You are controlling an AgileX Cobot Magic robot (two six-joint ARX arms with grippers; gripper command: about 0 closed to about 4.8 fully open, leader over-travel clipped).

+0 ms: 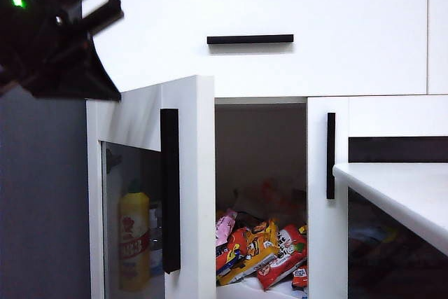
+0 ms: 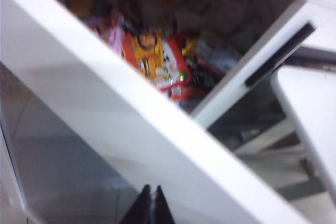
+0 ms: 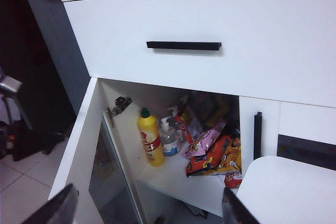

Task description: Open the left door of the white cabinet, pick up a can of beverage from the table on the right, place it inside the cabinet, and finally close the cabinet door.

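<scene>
The left door (image 1: pixel 187 173) of the white cabinet (image 1: pixel 280 40) is seen swung open in the exterior view, its black bar handle (image 1: pixel 170 190) turned toward the camera, and a yellow bottle (image 1: pixel 134 239) is visible through its dark glass pane. Bright snack packets (image 1: pixel 262 250) are shown heaped on the cabinet floor, and the table (image 1: pixel 399 187) enters from the right with nothing visible on it; the can of beverage is not shown in any view. The hinge (image 3: pixel 118 104) and the bottle's green cap are revealed most clearly by the right wrist view, where the right gripper (image 3: pixel 147 211) is held apart from the cabinet with its fingers spread wide and nothing between them. Only in the left wrist view is the left gripper (image 2: pixel 151 208) shown pressed shut and empty, just beside the door's white frame; in the exterior view that arm appears as a dark shape at upper left.
</scene>
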